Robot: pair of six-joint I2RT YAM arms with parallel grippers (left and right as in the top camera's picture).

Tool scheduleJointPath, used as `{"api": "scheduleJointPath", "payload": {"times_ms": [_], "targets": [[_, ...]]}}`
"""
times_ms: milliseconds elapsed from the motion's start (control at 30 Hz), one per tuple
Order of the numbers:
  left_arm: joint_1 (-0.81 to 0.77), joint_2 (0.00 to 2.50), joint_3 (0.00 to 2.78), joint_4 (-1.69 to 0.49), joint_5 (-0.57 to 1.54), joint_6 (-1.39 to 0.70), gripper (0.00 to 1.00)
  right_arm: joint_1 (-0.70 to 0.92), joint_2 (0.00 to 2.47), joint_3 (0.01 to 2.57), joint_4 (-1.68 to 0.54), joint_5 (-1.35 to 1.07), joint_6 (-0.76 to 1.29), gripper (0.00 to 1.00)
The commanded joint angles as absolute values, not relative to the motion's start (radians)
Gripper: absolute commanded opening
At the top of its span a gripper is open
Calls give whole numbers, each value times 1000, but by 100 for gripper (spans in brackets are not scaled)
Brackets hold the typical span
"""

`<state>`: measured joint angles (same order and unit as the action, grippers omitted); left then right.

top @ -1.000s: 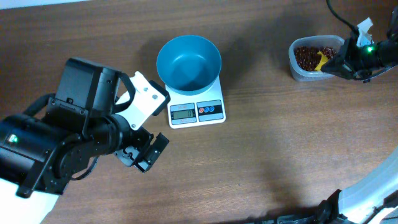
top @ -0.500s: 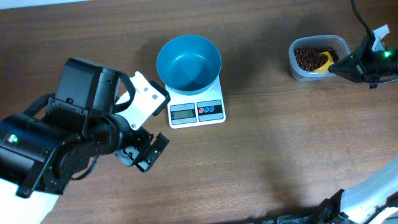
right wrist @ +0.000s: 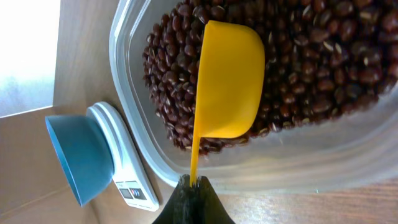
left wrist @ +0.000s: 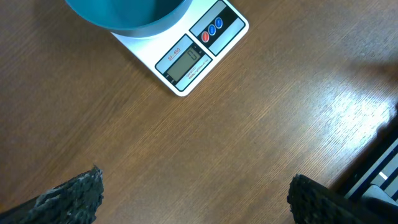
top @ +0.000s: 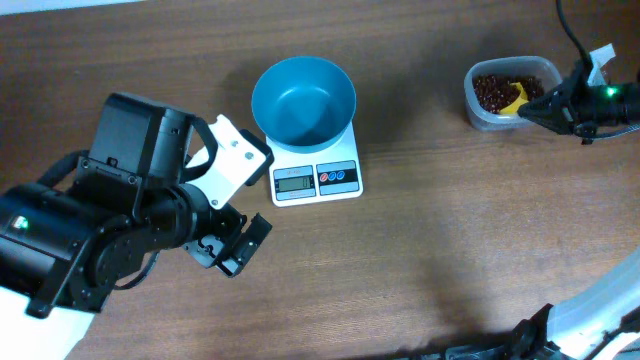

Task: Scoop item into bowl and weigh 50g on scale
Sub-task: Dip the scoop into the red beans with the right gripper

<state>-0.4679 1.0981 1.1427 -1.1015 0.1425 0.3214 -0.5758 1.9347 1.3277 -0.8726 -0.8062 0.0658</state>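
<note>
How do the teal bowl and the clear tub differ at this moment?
The bowl is round and opaque teal; the tub is a clear rounded rectangle. The bowl is empty; the tub holds beans, where the right tool holds a yellow scoop. The bowl sits on the scale; the tub stands directly on the table. Both are upright and open-topped.

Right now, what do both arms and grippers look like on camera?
Left arm: bulky black housings, a white plate with screw holes, a green light. Left gripper: black, with rough dark grey fingertips. Right arm: slim, black, with a green light, a white tag and a thin black cable. Right gripper: black, narrow.
</note>
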Motion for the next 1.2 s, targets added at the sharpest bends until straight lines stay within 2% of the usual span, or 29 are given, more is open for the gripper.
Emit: {"api": "scheduleJointPath", "payload": {"times_ms": [0,400,1167], "targets": [[-462,1098,1157,-1100,153,315,99,-556,1969,1316,-872,-839,87,4],[-462,1098,1157,-1100,153,315,99,-566,1970,1316,-894,-900,30,4],[-462,1098,1157,-1100,153,315,99,-731,1970,1311,-948,-1108,-102,4]]}}
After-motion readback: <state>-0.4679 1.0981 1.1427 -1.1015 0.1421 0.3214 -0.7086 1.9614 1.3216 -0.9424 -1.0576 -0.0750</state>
